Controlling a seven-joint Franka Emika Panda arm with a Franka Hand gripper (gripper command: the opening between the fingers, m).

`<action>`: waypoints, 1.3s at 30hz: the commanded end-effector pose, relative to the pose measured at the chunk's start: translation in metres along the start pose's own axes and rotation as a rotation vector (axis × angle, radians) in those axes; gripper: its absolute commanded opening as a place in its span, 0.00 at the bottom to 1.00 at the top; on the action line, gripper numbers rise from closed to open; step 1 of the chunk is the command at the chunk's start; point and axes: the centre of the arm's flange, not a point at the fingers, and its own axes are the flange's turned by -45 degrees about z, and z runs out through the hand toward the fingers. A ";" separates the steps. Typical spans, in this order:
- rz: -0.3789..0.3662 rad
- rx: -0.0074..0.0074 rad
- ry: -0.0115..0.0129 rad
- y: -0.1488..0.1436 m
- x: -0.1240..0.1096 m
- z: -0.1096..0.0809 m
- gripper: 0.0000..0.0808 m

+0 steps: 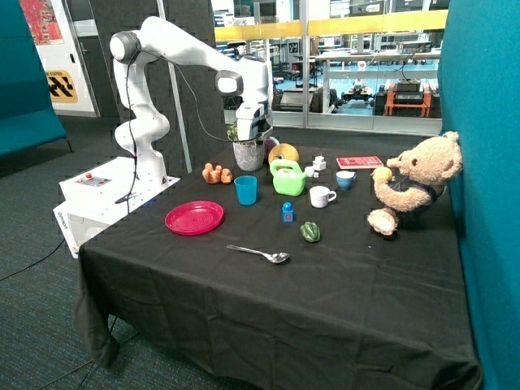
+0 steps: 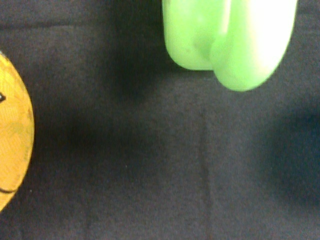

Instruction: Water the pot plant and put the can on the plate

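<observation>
The pot plant [image 1: 248,155], green leaves in a speckled grey-white pot, stands upright at the back of the black table. The bright green can [image 1: 288,179] stands on the cloth just beside it, toward the teddy bear; it also shows in the wrist view [image 2: 227,40], empty-handed below the camera. The pink-red plate [image 1: 195,218] lies bare near the table's front corner on the robot's side. My gripper [image 1: 254,132] hangs low right at the plant's top, close to the can. It holds nothing that I can see.
A blue cup [image 1: 245,190] stands between plate and can. A yellow plush toy [image 1: 283,152] sits behind the can, also in the wrist view [image 2: 12,130]. A white mug [image 1: 322,197], green pepper [image 1: 309,232], spoon [image 1: 260,253], orange toy [image 1: 216,173] and teddy bear [image 1: 413,183] are around.
</observation>
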 end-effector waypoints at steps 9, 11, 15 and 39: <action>-0.010 -0.0030 0.0006 -0.001 0.012 0.004 0.23; -0.016 -0.0030 0.0006 0.000 0.016 0.005 0.25; -0.031 -0.0030 0.0006 0.007 0.025 0.004 0.29; -0.055 -0.0030 0.0005 0.003 0.062 0.009 0.39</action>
